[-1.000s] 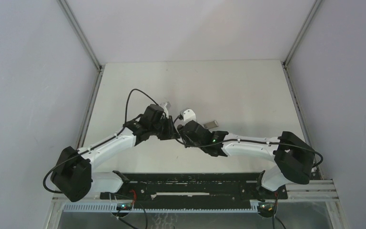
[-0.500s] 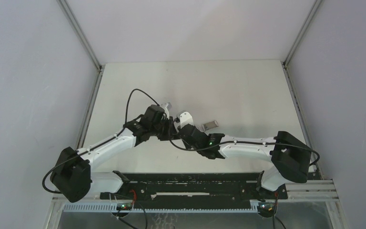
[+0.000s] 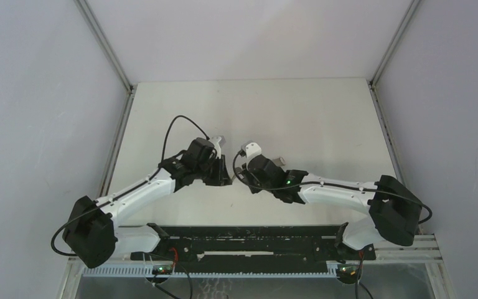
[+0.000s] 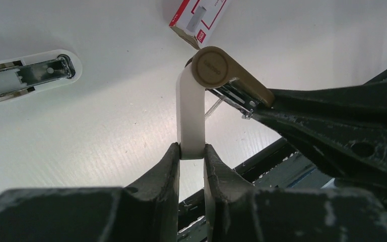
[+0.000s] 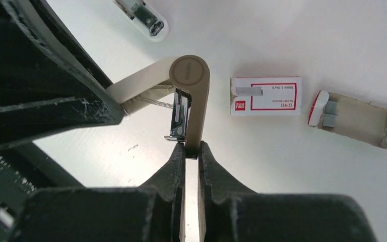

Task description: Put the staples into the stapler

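Observation:
The stapler (image 4: 190,113) hangs opened in a V between my two grippers, above the table. My left gripper (image 4: 191,151) is shut on its white arm. My right gripper (image 5: 191,150) is shut on the tan arm (image 5: 197,108), beside the metal staple rail (image 5: 180,117) and its spring. The tan round hinge (image 4: 214,68) joins both arms. The staples box (image 5: 266,96), red and white, lies flat on the table just past the stapler, with a grey strip of staples on its label. Its slid-out tray (image 5: 355,118) lies to the right of the box, with grey staples in one end.
A separate white stapler-like piece (image 4: 27,75) with a metal inside lies on the table to the left. The pale table (image 3: 311,112) has grey walls on three sides. A black rail (image 3: 243,240) runs along the near edge by the arm bases.
My right gripper came in toward the left gripper and closed on the tan arm of the stapler. The left gripper kept its hold on the white arm.

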Robot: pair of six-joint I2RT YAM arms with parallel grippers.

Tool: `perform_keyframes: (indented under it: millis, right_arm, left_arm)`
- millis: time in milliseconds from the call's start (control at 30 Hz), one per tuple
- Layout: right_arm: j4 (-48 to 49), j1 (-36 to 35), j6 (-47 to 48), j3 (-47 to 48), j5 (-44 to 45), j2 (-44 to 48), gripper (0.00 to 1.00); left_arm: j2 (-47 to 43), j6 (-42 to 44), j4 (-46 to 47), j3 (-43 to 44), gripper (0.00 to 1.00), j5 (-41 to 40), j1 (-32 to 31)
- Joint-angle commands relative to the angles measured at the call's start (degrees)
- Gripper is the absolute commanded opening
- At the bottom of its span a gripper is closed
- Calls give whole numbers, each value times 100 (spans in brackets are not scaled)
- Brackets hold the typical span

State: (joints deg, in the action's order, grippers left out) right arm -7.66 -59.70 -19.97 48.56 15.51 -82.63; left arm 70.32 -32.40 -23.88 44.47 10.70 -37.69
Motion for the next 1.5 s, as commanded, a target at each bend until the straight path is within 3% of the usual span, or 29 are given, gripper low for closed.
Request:
perform_keyframes:
  millis: [0, 200, 300, 567, 800, 900, 1167, 1300, 1467]
  right_arm:
    - [208, 455, -83, -191, -994, 590, 0]
    - [170, 1036, -72, -503, -2416, 1055, 0]
    - [160, 1348, -118, -664, -3086, 1256, 0]
    - [169, 1839, -288, -859, -3937, 1481, 0]
    - [903, 2203, -1179, -901, -4049, 1141, 0]
    - [1407, 2234, -1726, -814, -4062, 705, 0]
    - [1985, 2179, -2427, 274, -4092, -905, 0]
    - [1964, 2107, -2534, 962, -4148, -1758, 0]
    - [1642, 2018, -2573, 1914, -4231, -2661, 0]
  left_arm:
    - [-152, 380, -639, 246, 7, -400, 16]
    - [-212, 577, -785, 311, 26, -659, 16]
    - [-223, 636, -838, 319, 30, -784, 16]
    - [-459, 665, -875, 293, 45, -1151, 16]
    - [-1760, 748, -752, 210, 77, -2023, 63]
    - [-2309, 830, -723, 178, 89, -2073, 371]
    - [-2889, 1112, -1075, 349, 94, -98, 2443]
    - [-3039, 1460, -1169, 443, 95, -11, 2871]
    - [-2997, 1744, -1161, 326, 95, -488, 2925]
